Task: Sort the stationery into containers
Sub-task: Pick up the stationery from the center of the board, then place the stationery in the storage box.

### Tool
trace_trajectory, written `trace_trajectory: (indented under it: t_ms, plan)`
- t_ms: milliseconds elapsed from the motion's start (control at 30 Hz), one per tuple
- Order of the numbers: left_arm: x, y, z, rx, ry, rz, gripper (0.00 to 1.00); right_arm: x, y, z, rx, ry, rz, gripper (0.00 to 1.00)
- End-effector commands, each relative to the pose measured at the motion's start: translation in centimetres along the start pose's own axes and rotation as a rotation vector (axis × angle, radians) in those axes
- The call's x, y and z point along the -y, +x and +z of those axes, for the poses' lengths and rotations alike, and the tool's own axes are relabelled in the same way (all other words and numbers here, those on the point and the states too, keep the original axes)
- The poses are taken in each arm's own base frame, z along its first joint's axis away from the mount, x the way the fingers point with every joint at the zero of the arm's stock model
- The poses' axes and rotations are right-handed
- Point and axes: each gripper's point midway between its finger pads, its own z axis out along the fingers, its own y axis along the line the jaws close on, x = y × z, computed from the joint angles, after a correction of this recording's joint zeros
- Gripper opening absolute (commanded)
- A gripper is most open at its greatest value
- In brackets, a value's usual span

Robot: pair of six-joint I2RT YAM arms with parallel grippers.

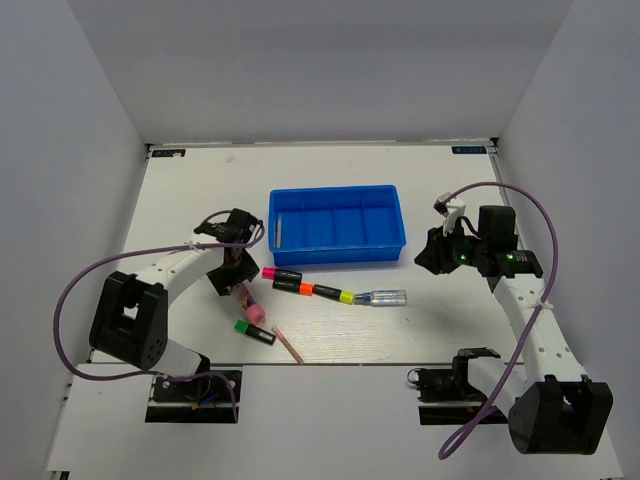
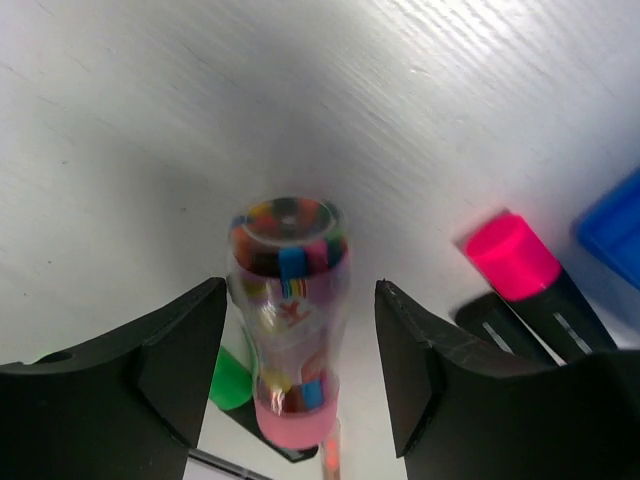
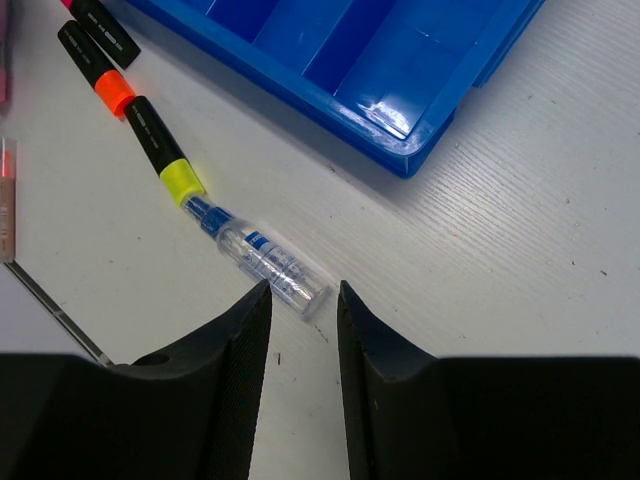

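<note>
The blue tray (image 1: 336, 243) stands mid-table, with a thin pale stick (image 1: 279, 232) in its left compartment. My left gripper (image 1: 237, 272) is open, its jaws on either side of a pink marker (image 2: 290, 320) with a clear, colourful body, lying on the table. In front of the tray lie pink-capped (image 1: 282, 274), orange-capped (image 1: 296, 287) and yellow-capped (image 1: 333, 293) highlighters and the clear bluish pen (image 1: 383, 298). My right gripper (image 3: 304, 288) is narrowly open and empty, just short of the clear pen (image 3: 262, 258).
A green-capped highlighter (image 1: 255, 332) and a pale stick (image 1: 290, 345) lie near the front edge, on the near side of the left gripper. The pink-capped highlighter (image 2: 510, 255) lies close to its right finger. The tray's corner (image 3: 405, 158) is ahead of the right gripper.
</note>
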Motion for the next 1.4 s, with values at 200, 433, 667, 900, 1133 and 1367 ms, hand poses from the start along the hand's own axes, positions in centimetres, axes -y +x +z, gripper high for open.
trace_trajectory:
  t_ms: [200, 433, 667, 900, 1133, 1367]
  plan:
    - [-0.2, 1.5, 3.9, -0.035, 0.007, -0.019, 0.62, -0.3, -0.6, -0.3, 0.018, -0.012, -0.009, 0.37]
    - [0.6, -0.2, 1.8, 0.011, 0.053, 0.009, 0.00, -0.2, -0.7, -0.3, 0.017, -0.005, -0.010, 0.37]
    - [5.4, -7.5, -8.3, 0.214, 0.229, 0.123, 0.00, -0.3, -0.6, -0.1, 0.011, -0.018, -0.008, 0.69]
    - [13.8, -9.8, -15.3, 0.232, 0.547, 0.257, 0.00, -0.7, -0.4, -0.2, 0.003, -0.037, -0.010, 0.00]
    - [24.0, -9.5, -16.8, 0.213, 0.752, 0.415, 0.00, -0.6, -0.4, -0.1, 0.004, -0.034, -0.009, 0.18]
    - [29.8, -10.0, -15.2, 0.290, 0.777, 0.468, 0.00, -0.6, -0.5, -0.1, 0.004, -0.034, -0.012, 0.18]
